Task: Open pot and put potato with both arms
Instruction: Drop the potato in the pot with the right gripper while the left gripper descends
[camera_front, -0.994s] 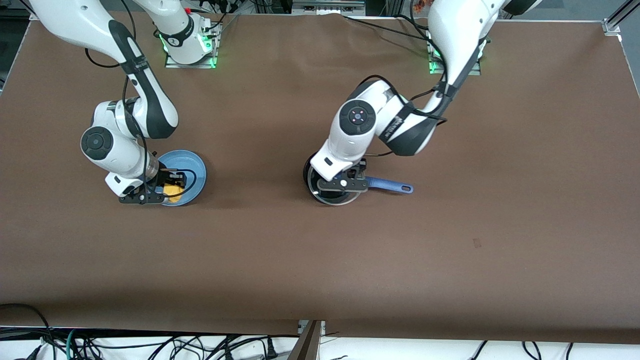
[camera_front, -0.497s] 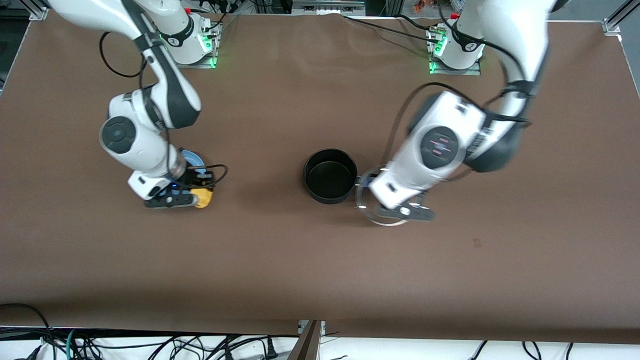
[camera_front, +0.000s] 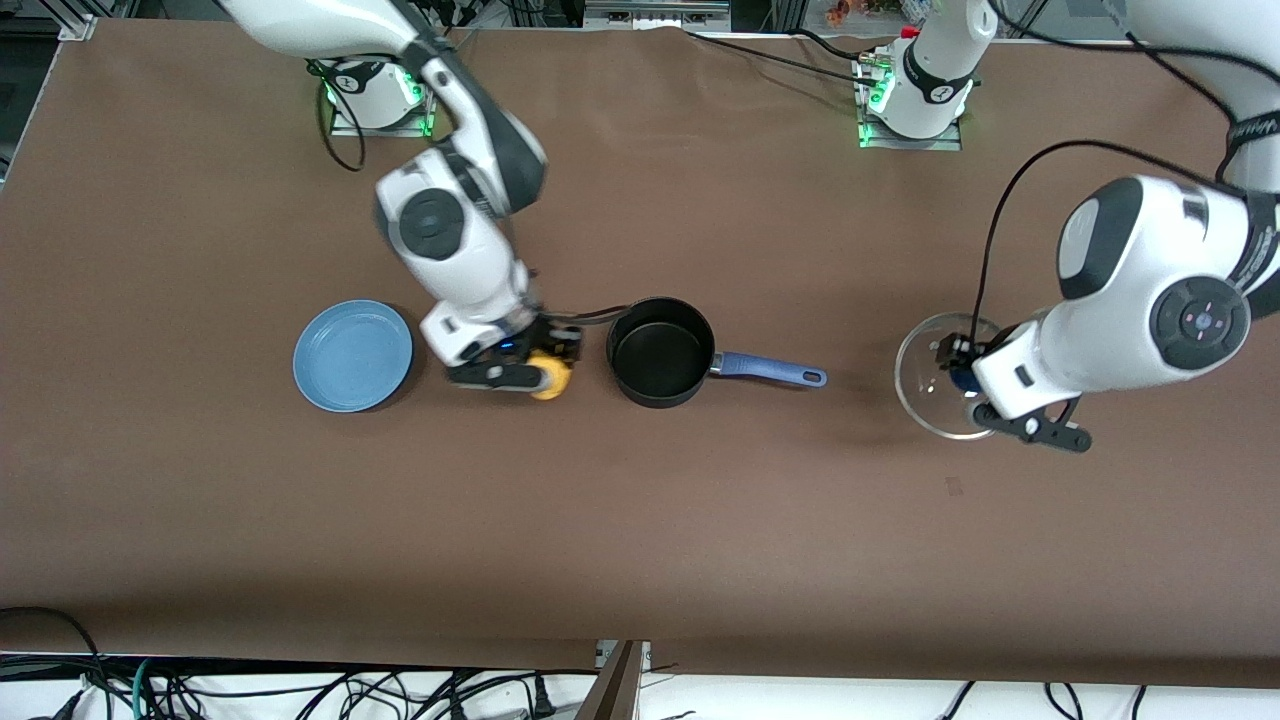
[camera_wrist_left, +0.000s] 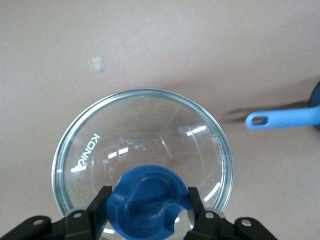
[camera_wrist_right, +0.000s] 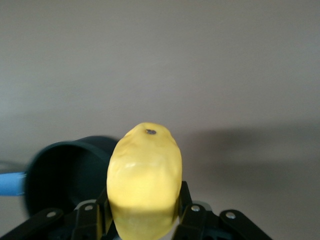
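- My right hand (camera_front: 540, 375) pinches the potato (camera_front: 550, 377) between its fingers, up in the air over bare worktop (camera_front: 640, 540), between the blue plate (camera_front: 352, 356) and the pot (camera_front: 660, 351).
- From that hand the open pot sits at about 3 o'clock in the front view, just beside it; its blue handle (camera_front: 770, 369) also runs out toward 3 o'clock, away from the hand. I judge a short carry that way puts the potato over the rim.
- My left hand (camera_front: 975, 385) is clamped on the blue knob (camera_wrist_left: 149, 202) of the glass lid (camera_wrist_left: 142, 160), well off toward the left arm's end of the worktop.
- Half a second ago the potato was just leaving the plate and the lid hung right beside the pot; both have since travelled, and the pot has stayed put.
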